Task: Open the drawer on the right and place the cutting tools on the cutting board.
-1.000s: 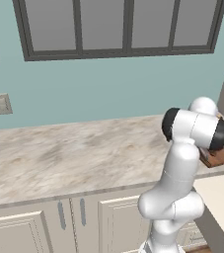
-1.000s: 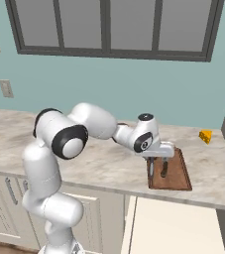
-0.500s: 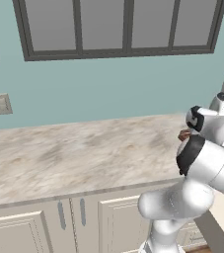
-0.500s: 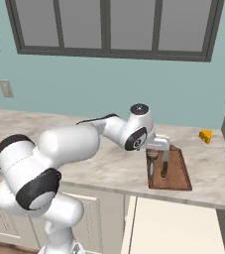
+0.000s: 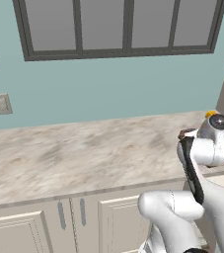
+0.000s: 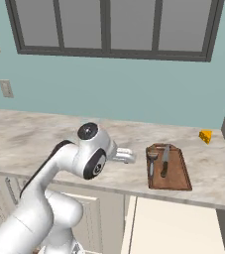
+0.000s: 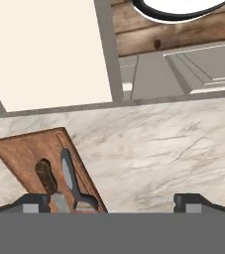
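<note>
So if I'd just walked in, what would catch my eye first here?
Probably the big white robot arm bending over the marble counter, its end effector beside the cutting board. The dark wooden board holds a peeler and a knife side by side. Past it, a small yellow wedge sits by the wall.

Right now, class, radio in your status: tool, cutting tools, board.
Tool open, empty, over the counter beside the cutting board. Knife and peeler both lying on the board. Drawer open below. Nothing in the way.
</note>
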### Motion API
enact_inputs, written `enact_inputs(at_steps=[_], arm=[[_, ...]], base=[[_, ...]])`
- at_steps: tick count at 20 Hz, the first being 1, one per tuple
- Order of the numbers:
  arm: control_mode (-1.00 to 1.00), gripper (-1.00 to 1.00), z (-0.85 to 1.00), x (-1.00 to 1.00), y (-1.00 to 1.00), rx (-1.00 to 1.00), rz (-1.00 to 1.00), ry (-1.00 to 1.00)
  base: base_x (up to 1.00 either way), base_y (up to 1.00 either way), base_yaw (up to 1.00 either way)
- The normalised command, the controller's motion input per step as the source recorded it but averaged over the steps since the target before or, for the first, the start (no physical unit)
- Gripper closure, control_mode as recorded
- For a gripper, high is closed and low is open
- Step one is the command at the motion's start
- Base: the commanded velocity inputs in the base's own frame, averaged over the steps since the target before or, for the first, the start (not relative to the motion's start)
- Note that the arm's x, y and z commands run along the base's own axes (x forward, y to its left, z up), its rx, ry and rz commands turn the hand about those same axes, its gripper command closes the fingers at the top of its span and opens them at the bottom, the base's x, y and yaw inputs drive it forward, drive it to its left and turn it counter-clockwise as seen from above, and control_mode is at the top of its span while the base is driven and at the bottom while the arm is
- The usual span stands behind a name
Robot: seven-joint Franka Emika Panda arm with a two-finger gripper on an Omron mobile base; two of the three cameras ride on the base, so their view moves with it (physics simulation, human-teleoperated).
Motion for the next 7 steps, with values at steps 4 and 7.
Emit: enact_inputs(at_steps=[4,7], arm=[[-1.00,-1.00,0.82,-1.00,1.00,-0.13,0.06,-0.04],[-1.00,-1.00,0.90,-1.00,1.00,-0.27,0.08,0.00]], base=[[0.00,0.00,0.00],[0.00,0.00,0.00]])
